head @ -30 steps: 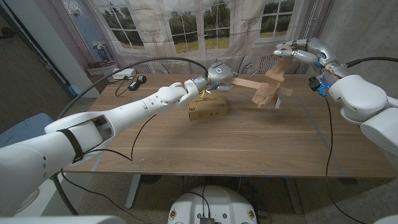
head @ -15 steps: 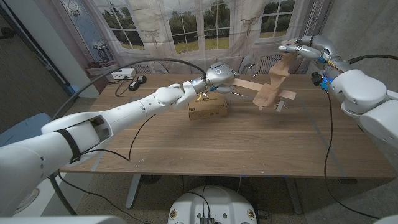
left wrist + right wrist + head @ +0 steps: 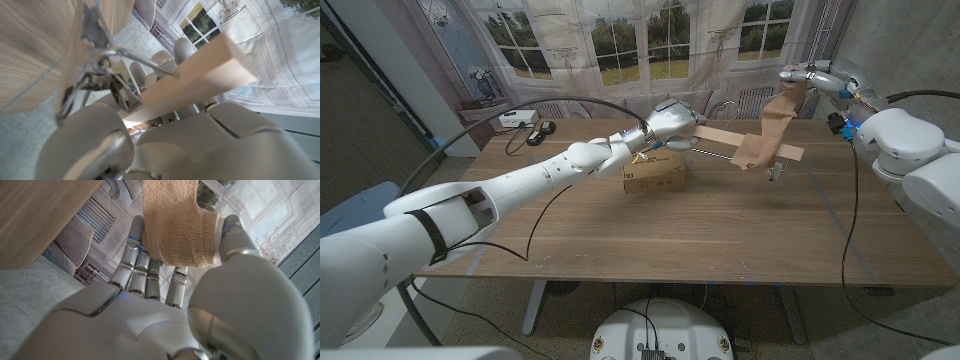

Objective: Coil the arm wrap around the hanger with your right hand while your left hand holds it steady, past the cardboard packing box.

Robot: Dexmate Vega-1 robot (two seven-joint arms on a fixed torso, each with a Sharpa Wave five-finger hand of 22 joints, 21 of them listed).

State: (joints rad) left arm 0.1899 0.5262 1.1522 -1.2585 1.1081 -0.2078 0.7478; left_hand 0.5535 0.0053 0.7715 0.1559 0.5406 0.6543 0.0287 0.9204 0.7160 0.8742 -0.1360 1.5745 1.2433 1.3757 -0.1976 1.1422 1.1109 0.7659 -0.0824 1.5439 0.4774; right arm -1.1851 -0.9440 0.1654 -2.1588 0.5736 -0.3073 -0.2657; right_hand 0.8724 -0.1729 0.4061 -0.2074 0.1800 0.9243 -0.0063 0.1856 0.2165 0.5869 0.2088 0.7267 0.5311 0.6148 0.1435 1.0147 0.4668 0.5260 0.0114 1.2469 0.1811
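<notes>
My left hand (image 3: 670, 121) grips one end of the wooden hanger (image 3: 722, 139) above the far side of the table, just behind the cardboard packing box (image 3: 655, 175). The hanger's bar (image 3: 192, 82) and its metal clips (image 3: 95, 75) jut out past my left hand (image 3: 170, 145). The tan arm wrap (image 3: 765, 135) is coiled round the bar's far end and runs up to my right hand (image 3: 812, 78), raised at the back right. In the right wrist view the wrap (image 3: 175, 225) lies across the fingers (image 3: 150, 270), with the thumb pressed on it.
A white power strip (image 3: 519, 120) and a small black item (image 3: 542, 127) lie at the table's back left, with cables trailing off. A metal clip (image 3: 775, 172) hangs under the hanger. Chairs (image 3: 725, 100) stand behind the table (image 3: 720, 240).
My right hand has moved right and further back with the wrap's end, pulling the wrap out longer. The hanger's far end has shifted slightly right. My left hand has hardly moved.
</notes>
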